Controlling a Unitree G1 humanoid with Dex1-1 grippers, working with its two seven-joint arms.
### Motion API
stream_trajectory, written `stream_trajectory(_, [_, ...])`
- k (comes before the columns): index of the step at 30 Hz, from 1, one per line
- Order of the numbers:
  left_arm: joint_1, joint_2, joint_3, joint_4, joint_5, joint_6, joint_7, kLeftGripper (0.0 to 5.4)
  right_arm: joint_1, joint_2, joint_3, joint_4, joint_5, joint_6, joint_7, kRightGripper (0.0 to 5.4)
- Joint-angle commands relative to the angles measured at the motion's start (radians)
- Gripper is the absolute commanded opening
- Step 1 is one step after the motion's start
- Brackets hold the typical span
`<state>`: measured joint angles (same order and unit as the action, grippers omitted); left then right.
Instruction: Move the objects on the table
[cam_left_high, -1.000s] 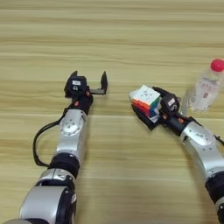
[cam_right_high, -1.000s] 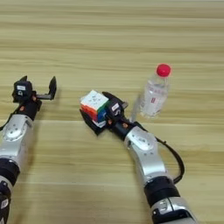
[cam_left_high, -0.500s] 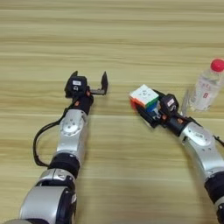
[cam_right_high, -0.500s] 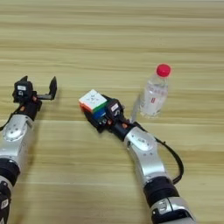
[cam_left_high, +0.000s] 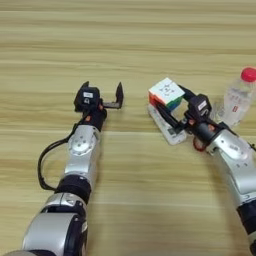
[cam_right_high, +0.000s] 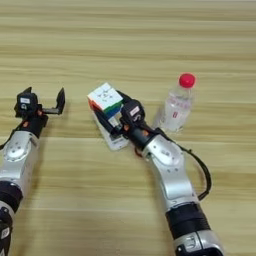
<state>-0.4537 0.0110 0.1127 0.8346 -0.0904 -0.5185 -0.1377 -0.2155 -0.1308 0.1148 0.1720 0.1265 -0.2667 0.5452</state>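
Observation:
My right gripper (cam_left_high: 176, 103) is shut on the multicoloured puzzle cube (cam_left_high: 166, 92), holding it tilted, white face up, just above the table (cam_left_high: 125, 40). Beneath the cube a white remote control (cam_left_high: 167, 128) lies flat, partly covered by the black fingers. The clear plastic bottle with a red cap (cam_right_high: 176, 107) stands upright just right of this gripper. To the left of the cube, a short gap away, my left gripper (cam_left_high: 102, 93) is open with nothing between its fingers.
A small red piece (cam_left_high: 198, 145) shows under my right wrist; what it belongs to is hidden. A black cable (cam_left_high: 44, 165) loops beside my left forearm. Bare wood stretches across the far half of the table.
The right gripper has raised the cube up and slightly away from me, so more of the white remote shows under it. The left arm and the bottle have stayed put.

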Motion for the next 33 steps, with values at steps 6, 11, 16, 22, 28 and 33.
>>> stream_trajectory(6, [-0.002,-0.001,-0.001,0.006,0.003,0.009,0.004,5.4,-0.017,-0.055,-0.121,-0.19,0.071,0.08,-0.075,3.34])
stream_trajectory(11, [-0.003,0.0,-0.001,0.007,0.004,0.009,0.004,5.4,-0.026,-0.09,-0.185,-0.263,0.098,0.108,-0.106,3.34])
stream_trajectory(16, [-0.004,0.0,0.0,0.009,0.004,0.008,0.006,5.4,-0.026,-0.131,-0.251,-0.301,0.116,0.118,-0.13,3.34])
stream_trajectory(22, [-0.01,-0.001,0.001,0.017,0.005,0.007,0.007,5.4,-0.024,-0.19,-0.358,-0.303,0.139,0.116,-0.165,3.34])
stream_trajectory(28, [-0.014,-0.001,0.002,0.023,0.005,0.005,0.009,5.4,-0.04,-0.251,-0.458,-0.276,0.15,0.131,-0.212,3.34])
stream_trajectory(33, [-0.015,0.001,0.003,0.023,0.003,0.005,0.008,5.4,-0.039,-0.28,-0.526,-0.209,0.15,0.13,-0.253,3.34])
